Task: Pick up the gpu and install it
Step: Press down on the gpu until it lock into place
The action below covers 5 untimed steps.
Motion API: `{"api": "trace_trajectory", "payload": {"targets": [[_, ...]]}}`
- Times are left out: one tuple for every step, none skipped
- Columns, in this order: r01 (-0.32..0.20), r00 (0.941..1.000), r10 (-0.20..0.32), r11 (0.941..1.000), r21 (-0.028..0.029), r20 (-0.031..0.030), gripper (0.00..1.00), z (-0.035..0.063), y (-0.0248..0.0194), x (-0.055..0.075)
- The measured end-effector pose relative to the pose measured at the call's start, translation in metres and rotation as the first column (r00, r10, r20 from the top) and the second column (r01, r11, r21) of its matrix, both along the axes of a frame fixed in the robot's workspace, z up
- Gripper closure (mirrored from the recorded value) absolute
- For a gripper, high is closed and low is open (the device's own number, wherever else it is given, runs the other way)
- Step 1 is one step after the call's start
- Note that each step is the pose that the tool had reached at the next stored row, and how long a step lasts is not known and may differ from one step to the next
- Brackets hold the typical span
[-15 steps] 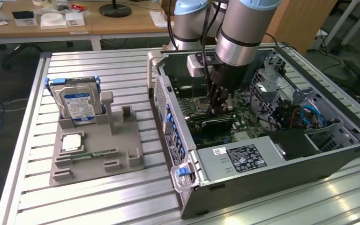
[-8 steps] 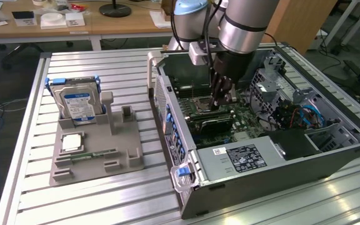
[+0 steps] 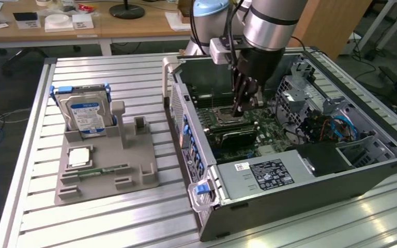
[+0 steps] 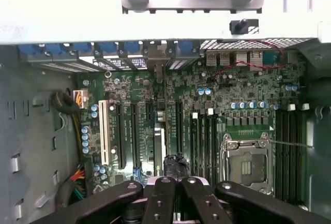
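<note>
Gpu (image 3: 234,136), a thin flat card with a black face and green circuit-board edge, sits inside the open grey computer case (image 3: 288,206), low on the green motherboard (image 4: 238,87) and, in the wrist view, edge-on among the long black expansion slots. I judge the work to be at the seating stage, not the pick-up.

On the exterior view's left, on the ribbed metal table (image 3: 116,72), a grey moulded holder (image 3: 109,175) keeps a silver hard drive with a blue label (image 3: 85,113) upright (neither is in play). Further right is the case, where the silver arm drops almost straight down, wrist vertical, black claw (image 3: 239,109) pointing at the board just beside the card. Its fingers are pressed together. Whether they touch the card I cannot tell. Any further move calls for pressure square to the slot, evenly along the card's top edge.
</note>
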State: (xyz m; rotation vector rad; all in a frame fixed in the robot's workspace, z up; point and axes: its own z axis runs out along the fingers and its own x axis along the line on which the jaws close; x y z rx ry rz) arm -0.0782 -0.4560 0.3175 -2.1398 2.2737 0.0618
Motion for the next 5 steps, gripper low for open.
{"api": "trace_trajectory", "payload": {"targets": [[0.000, 1.0000, 0.000, 1.0000, 0.0002, 0.0000, 0.89, 0.0000, 0.0000, 0.0000], [0.000, 1.0000, 0.000, 1.0000, 0.0000, -0.0001, 0.89, 0.0001, 0.0000, 0.0000], [0.000, 1.0000, 0.000, 1.0000, 0.0000, -0.0001, 0.89, 0.0001, 0.0000, 0.0000], [0.000, 1.0000, 0.000, 1.0000, 0.0000, -0.0001, 0.89, 0.0001, 0.0000, 0.0000], [0.000, 1.0000, 0.000, 1.0000, 0.0000, -0.0001, 0.89, 0.0001, 0.0000, 0.0000]]}}
